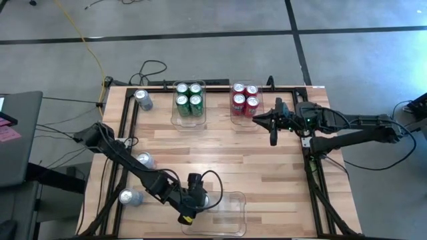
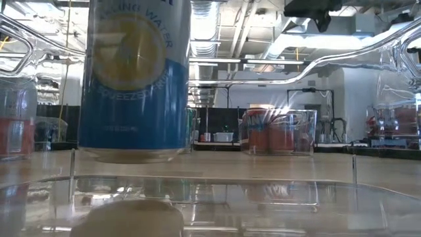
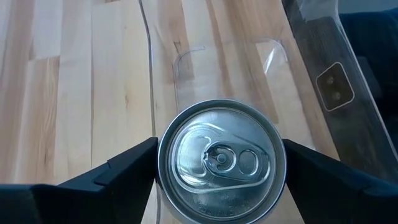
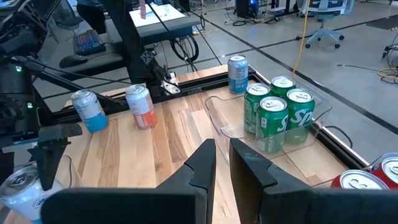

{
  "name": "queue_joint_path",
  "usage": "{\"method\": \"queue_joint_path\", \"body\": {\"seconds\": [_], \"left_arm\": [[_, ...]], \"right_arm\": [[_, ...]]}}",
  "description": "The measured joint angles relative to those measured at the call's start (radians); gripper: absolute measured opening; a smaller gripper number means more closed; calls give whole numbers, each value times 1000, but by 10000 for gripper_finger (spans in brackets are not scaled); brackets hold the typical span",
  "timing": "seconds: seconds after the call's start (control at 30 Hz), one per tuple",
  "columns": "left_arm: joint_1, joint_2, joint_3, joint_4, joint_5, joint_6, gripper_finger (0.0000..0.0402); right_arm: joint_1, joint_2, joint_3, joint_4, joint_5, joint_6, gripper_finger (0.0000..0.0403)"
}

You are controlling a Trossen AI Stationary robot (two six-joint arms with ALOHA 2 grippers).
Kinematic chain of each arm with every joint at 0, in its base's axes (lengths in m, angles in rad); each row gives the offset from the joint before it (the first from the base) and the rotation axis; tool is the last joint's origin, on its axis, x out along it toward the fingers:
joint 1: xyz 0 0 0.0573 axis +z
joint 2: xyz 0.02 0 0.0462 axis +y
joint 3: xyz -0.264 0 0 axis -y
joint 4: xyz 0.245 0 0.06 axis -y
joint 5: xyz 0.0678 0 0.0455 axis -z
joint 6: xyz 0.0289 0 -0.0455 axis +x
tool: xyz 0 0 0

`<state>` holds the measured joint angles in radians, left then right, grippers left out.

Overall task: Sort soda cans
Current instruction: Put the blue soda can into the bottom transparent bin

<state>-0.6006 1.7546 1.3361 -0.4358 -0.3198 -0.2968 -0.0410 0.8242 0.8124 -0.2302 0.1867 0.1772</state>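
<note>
One can (image 1: 205,199) is held over the near bin (image 1: 233,217) (three more (image 1: 143,100) on the table's (image 1: 253,160) left).
</note>
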Motion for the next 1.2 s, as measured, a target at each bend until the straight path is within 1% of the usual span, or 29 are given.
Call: {"method": "queue_joint_path", "body": {"seconds": [0.9, 1.0, 1.2], "left_arm": [[7, 0, 0, -22, 9, -86, 318], [7, 0, 0, -22, 8, -93, 332], [7, -3, 4, -19, 8, -91, 380]], "right_arm": [[4, 0, 0, -33, -1, 1, 66], [13, 0, 0, -36, -1, 1, 66], [37, 0, 0, -33, -1, 1, 66]]}}
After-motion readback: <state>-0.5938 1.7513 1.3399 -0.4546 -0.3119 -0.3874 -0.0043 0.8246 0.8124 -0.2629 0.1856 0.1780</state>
